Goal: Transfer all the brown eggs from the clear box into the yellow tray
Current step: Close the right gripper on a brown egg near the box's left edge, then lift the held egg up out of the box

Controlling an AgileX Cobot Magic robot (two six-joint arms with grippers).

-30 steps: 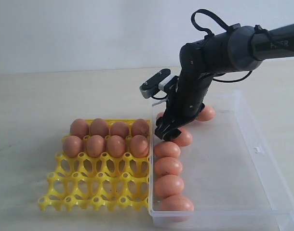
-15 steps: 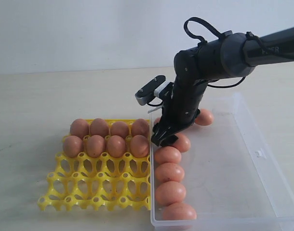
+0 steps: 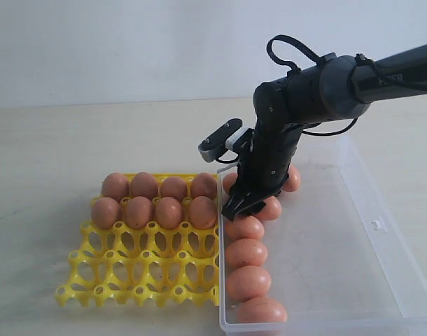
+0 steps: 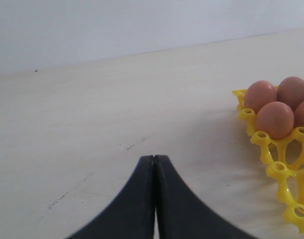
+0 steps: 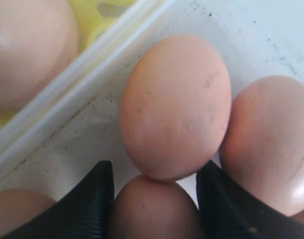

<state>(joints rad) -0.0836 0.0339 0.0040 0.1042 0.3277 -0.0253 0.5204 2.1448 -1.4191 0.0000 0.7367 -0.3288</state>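
**Exterior view: right pincer low in clear box, astride one egg**

Exterior view. Four brown eggs (image 3: pixel 248 282) lie in a file along one long wall of the clear box (image 3: pixel 353 280), on the camera's side of the right pincer (image 3: pixel 243 204). The pincer's tips sit low inside the box, close by that same wall. Further eggs lie just beyond the pincer, partly hidden by the arm. The yellow tray (image 3: pixel 143 262) stands outside the wall, beside the pincer, with eight eggs in its two far rows.

Right wrist view. The jaws stand apart with one egg (image 5: pixel 154 209) between the fingers (image 5: pixel 92 199). Whether the pads bear on the shell cannot be told. A second egg (image 5: pixel 174 104) lies just past the tips.

Left wrist view. The left pincer (image 4: pixel 154 159) is closed, fingers meeting, nothing held, over the table (image 4: pixel 92 124). The tray's corner lies apart from it.
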